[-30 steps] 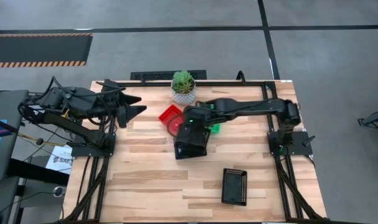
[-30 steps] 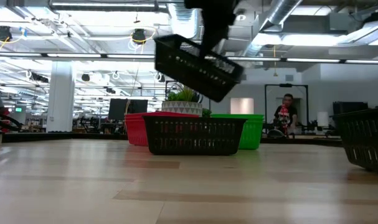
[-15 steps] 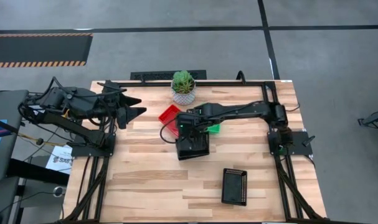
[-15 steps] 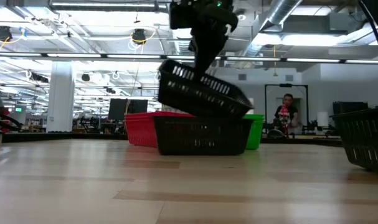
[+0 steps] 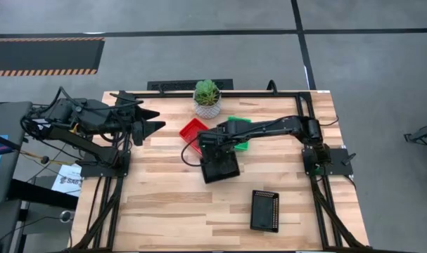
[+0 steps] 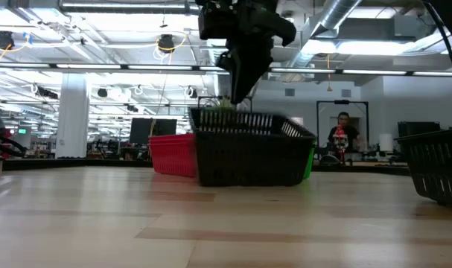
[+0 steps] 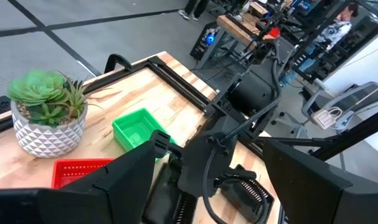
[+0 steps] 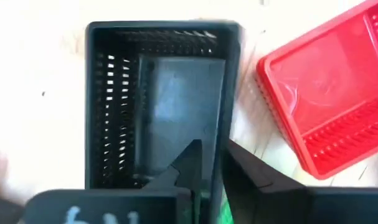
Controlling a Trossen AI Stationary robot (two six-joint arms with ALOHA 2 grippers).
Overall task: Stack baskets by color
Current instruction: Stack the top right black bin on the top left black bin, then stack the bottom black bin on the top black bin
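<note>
A black basket (image 6: pixel 248 149) sits level, nested in a second black basket on the table's middle (image 5: pixel 220 165). My right gripper (image 8: pixel 212 149) points down over the far wall of the top basket. It is slightly open, with one finger over the inside and one over the outside, and in the low view its tips (image 6: pixel 237 100) stand just above the rim. A red basket (image 5: pixel 192 132) and a green basket (image 5: pixel 238 133) rest on the table behind the stack. My left gripper (image 5: pixel 155 121) waits open above the table's far left.
A third black basket (image 5: pixel 264 209) lies alone near the front right. A potted plant (image 5: pixel 207 97) stands at the far edge, behind the red basket. Bare wood lies left of and in front of the stack. A person (image 6: pixel 343 134) shows in the room beyond.
My right gripper has come down and rolled, carrying the tilted black basket from above the other black one. The basket has dropped from its tilt and now sits level inside the lower basket.
</note>
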